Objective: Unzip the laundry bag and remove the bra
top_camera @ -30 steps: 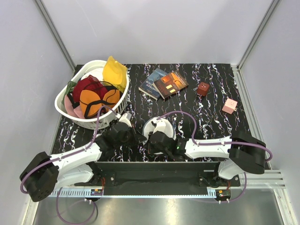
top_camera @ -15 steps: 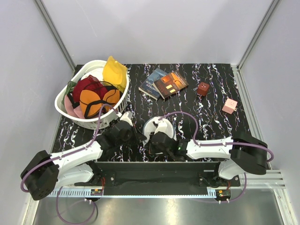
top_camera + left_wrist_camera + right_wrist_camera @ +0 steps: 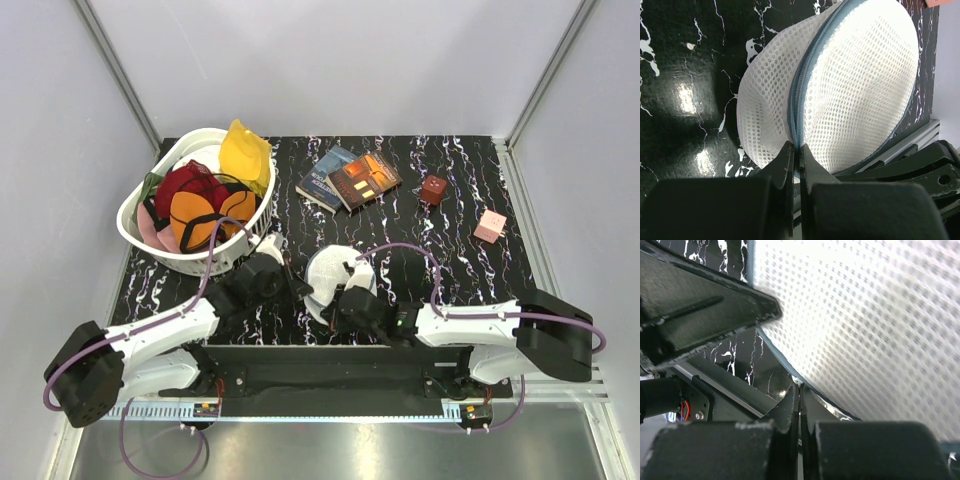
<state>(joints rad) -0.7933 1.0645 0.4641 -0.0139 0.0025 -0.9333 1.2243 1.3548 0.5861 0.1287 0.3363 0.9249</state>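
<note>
Laundry bag [image 3: 328, 272] sits at the desk's near edge, zip [image 3: 802, 90] fastened. Left gripper [image 3: 796, 148] and right gripper [image 3: 799, 390] each clamp its seam, jaws closed. Thin mesh may slip free under opposing pulls.

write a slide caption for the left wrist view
Left claw pinched shut on the zip at the edge of the white mesh laundry bag on the black marbled table.
</note>
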